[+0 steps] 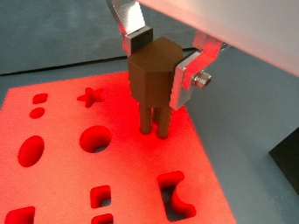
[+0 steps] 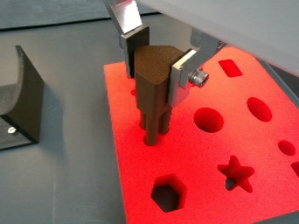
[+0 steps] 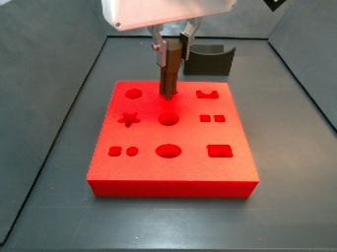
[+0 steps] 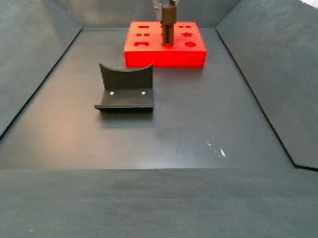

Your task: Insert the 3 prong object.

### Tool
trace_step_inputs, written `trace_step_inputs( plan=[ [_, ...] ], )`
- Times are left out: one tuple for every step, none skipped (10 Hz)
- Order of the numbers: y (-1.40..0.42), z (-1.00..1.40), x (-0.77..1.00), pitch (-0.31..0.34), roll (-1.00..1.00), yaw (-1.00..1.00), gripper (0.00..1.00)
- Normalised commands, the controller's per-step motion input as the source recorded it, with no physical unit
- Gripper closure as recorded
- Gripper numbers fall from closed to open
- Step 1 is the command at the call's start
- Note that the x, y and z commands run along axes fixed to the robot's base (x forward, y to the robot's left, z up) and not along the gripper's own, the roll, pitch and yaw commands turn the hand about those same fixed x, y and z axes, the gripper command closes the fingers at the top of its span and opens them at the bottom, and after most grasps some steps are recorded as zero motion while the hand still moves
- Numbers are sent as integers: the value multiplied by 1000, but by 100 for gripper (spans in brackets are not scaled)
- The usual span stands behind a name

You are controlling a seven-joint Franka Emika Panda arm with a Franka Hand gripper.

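Dark brown 3 prong object [image 1: 155,80] stands upright between the jaws of the gripper [image 1: 163,66], whose silver fingers [image 1: 188,77] press against its upper body on two opposite sides; the jaws are closed only as far as the piece's width and are clamped on it. Both wrist views show the prongs pointing down, their lower ends at the surface of the red board [image 2: 233,140], close beside a round hole [image 1: 96,137]; whether the tips have entered an opening cannot be told. In a side view the piece [image 3: 171,71] is vertical over the half of the board [image 3: 171,182] nearest the fixture [image 3: 210,57], with the gripper [image 3: 172,41] directly above it. The board carries star, round, oval, hexagonal and rectangular cut-outs. In a side view the board [image 4: 187,58] sits toward the far edge of the grey worktop [image 4: 162,139], and the fixture [image 4: 125,88] stands apart from it, nearer the worktop's middle.
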Motion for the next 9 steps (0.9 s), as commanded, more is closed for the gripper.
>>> trace_step_inputs(
  plan=[
    [0,-314,100,-11,29,0,100],
    [0,-317,157,0,56,0,100],
    [0,-326,91,0,44,-29,100],
    [0,-426,77,0,73,-37,100],
    [-29,-591,94,0,244,-86,100],
    [-86,-646,120,21,343,-197,100],
    [-100,-654,109,50,313,-246,100],
    [-80,-706,66,56,267,-220,100],
    [-54,-749,3,89,187,-169,100]
  ],
)
